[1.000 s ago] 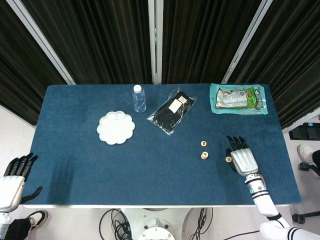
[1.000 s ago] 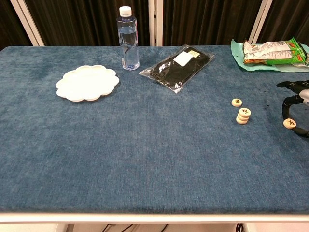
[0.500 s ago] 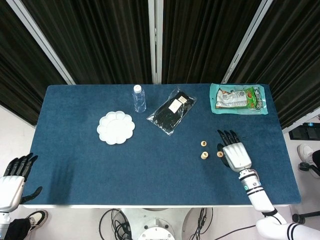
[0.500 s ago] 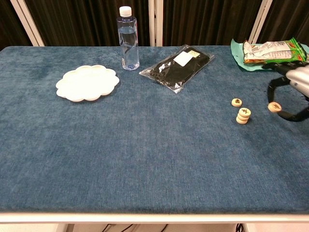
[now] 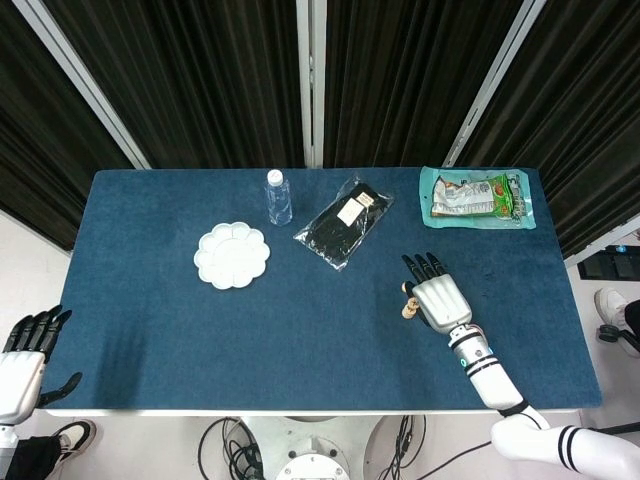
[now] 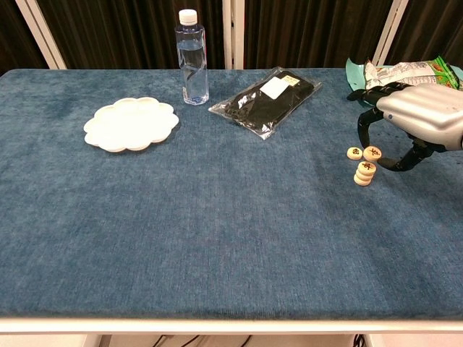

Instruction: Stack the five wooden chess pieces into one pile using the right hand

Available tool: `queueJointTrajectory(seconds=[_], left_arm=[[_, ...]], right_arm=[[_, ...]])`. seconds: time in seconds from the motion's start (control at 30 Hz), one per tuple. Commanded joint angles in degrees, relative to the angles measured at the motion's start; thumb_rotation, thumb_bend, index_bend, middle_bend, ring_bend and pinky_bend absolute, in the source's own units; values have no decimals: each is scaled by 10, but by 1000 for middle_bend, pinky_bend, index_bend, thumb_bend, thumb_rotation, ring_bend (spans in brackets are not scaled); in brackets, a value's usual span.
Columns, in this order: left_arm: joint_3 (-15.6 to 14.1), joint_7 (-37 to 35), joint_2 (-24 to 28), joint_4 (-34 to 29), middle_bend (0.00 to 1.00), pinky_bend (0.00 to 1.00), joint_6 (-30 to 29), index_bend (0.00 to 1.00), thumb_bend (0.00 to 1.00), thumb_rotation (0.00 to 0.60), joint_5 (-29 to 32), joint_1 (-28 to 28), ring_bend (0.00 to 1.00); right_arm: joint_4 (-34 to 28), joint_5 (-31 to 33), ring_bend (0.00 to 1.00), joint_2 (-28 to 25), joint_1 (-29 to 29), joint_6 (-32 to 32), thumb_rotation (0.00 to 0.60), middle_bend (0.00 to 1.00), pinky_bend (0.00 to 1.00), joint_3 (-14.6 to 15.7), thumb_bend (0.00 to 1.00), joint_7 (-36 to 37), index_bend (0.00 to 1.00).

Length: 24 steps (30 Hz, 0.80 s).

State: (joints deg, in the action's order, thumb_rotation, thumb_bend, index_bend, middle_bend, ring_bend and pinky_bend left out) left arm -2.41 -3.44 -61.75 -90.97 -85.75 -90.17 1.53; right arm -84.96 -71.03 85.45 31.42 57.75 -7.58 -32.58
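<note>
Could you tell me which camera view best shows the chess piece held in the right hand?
The chest view: the held chess piece shows face-on, pinched by the right hand just above the stack. In the head view the hand's back covers it.

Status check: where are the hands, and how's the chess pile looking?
Right hand pinching one chess piece just above the pile. One loose piece beside it. Left hand open, off the table. Nothing in the way.
</note>
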Motion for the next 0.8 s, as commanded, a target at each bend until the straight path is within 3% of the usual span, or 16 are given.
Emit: queueJointTrajectory(seconds=[0.03,0.8], left_arm=[[0,0,0,0,0,0,1,36,236,600,0,0,0],[0,-2,0,1,0,0,2,36,236,600,0,1,0]], right_arm=[[-6,15,0,0,5,-5,600,42,0,0,271,-14,561],[-18,42,0,-3,19,-1,600,42,0,18,271,-26,554]])
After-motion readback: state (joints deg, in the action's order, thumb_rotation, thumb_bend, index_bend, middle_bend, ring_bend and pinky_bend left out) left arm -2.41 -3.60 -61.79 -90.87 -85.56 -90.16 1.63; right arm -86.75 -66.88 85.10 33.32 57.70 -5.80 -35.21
